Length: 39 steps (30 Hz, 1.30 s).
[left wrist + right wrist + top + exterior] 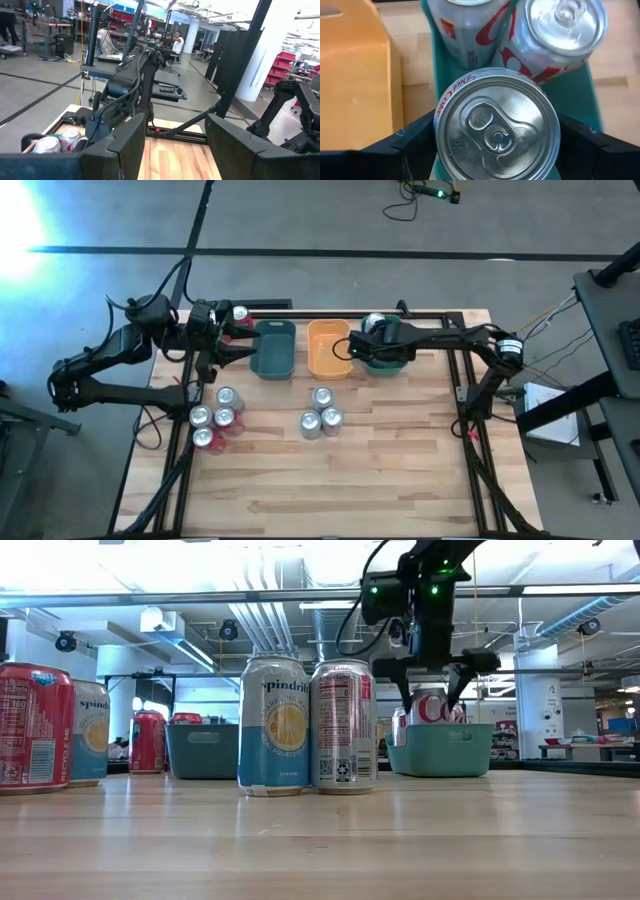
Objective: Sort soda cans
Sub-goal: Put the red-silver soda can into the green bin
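the right gripper (495,145) grasps a silver diet coke can (496,127) by its sides over the teal tray (388,365) at upper centre-right, a light, rigid, slippery cylinder; the left gripper's (240,332) grip is unclear.

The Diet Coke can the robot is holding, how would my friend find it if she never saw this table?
Look along the far edge of the table for three trays in a row; go to the green tray on the right. The right gripper hangs over it, jaws around a silver Diet Coke can. Two similar cans lie in that tray, but only this one is gripped.
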Each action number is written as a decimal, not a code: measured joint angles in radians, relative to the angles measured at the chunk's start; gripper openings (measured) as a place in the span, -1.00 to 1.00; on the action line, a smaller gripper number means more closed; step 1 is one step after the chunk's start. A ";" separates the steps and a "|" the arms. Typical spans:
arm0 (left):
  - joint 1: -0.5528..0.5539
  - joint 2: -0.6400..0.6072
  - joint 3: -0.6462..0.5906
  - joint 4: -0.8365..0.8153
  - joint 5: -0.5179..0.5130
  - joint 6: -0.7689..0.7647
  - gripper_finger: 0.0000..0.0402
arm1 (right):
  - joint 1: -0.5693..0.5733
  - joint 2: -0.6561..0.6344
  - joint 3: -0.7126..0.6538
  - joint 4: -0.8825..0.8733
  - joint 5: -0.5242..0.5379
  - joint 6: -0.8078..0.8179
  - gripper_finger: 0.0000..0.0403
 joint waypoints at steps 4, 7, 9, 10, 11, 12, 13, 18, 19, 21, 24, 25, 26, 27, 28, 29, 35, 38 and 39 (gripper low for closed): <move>0.000 0.000 0.000 -0.028 0.000 -0.003 -0.05 | -0.018 0.032 0.000 0.044 -0.006 0.025 0.54; 0.000 -0.001 0.000 -0.055 0.001 -0.004 -0.05 | -0.025 0.051 0.000 0.062 -0.006 0.049 0.56; 0.000 -0.003 0.000 -0.066 0.002 -0.005 -0.05 | -0.029 0.058 0.000 0.068 0.001 0.057 0.57; 0.000 -0.005 0.000 -0.072 0.004 -0.005 -0.05 | -0.030 0.061 0.000 0.071 0.000 0.066 0.57; 0.000 -0.008 0.000 -0.074 0.008 -0.005 -0.05 | -0.030 0.062 0.000 0.073 0.000 0.074 0.57; 0.000 -0.010 0.000 -0.075 0.010 -0.005 -0.05 | -0.031 0.062 0.000 0.074 0.000 0.076 0.58; 0.000 -0.011 0.000 -0.077 0.014 -0.005 -0.05 | -0.031 0.062 0.000 0.077 -0.002 0.076 0.59; 0.000 -0.026 0.000 -0.075 0.069 0.006 -0.05 | -0.035 0.057 0.001 0.109 -0.031 0.045 0.70; 0.000 -0.028 0.000 -0.075 0.071 0.007 -0.05 | -0.035 0.055 0.001 0.107 -0.035 0.045 0.72; 0.000 -0.032 0.000 -0.075 0.072 0.007 -0.05 | -0.034 0.051 0.002 0.107 -0.040 0.045 0.76; 0.000 -0.037 0.000 -0.076 0.072 0.007 -0.05 | -0.034 0.045 0.010 0.108 -0.043 0.042 0.78; 0.000 -0.039 0.000 -0.076 0.072 0.007 -0.05 | -0.034 0.041 0.013 0.104 -0.044 0.042 0.79; 0.000 -0.040 0.000 -0.075 0.072 0.003 -0.05 | -0.033 0.037 0.017 0.097 -0.046 0.041 0.79; 0.000 -0.041 0.000 -0.075 0.072 -0.001 -0.05 | -0.032 0.031 0.021 0.086 -0.046 0.041 0.79; 0.000 -0.043 0.000 -0.075 0.072 -0.005 -0.05 | -0.030 0.025 0.026 0.067 -0.048 0.041 0.79; 0.000 -0.044 0.000 -0.076 0.072 -0.008 -0.05 | -0.026 0.019 0.032 0.046 -0.048 0.038 0.79; -0.018 -0.051 0.000 -0.076 0.072 -0.027 -0.05 | 0.018 -0.073 0.043 -0.042 -0.030 -0.038 0.79; -0.046 -0.051 0.000 -0.076 0.072 -0.030 -0.05 | 0.073 -0.140 0.043 -0.019 -0.032 -0.221 0.79; -0.056 -0.051 0.000 -0.075 0.072 -0.030 -0.05 | 0.095 -0.159 0.043 -0.004 -0.042 -0.316 0.79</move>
